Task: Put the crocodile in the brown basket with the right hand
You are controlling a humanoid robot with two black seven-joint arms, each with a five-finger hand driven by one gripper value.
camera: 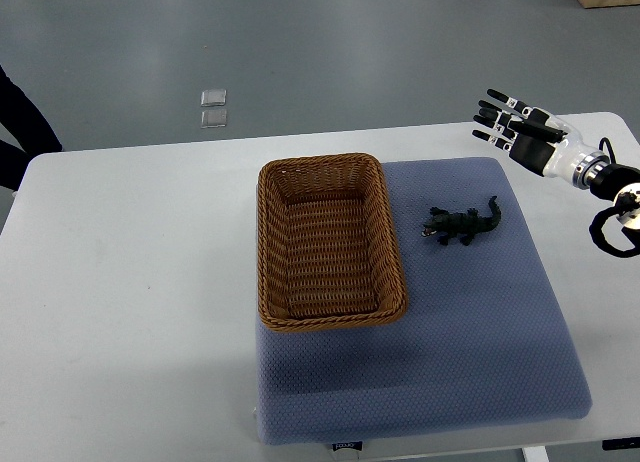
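The dark green toy crocodile [462,224] is laid flat on the dimpled blue-grey mat [420,372], just right of the brown basket [330,320] but not touching it, and so is left open to a grasp from above. The rectangular, tightly woven wicker basket is set empty, mouth upward. The right hand [520,134] is held over the far right of the white table [130,282], fingers spread wide, nothing grasped.

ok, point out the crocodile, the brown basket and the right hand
crocodile [462,223], top view, mid body.
brown basket [330,257], top view, bare floor.
right hand [522,135], top view, middle of hand.
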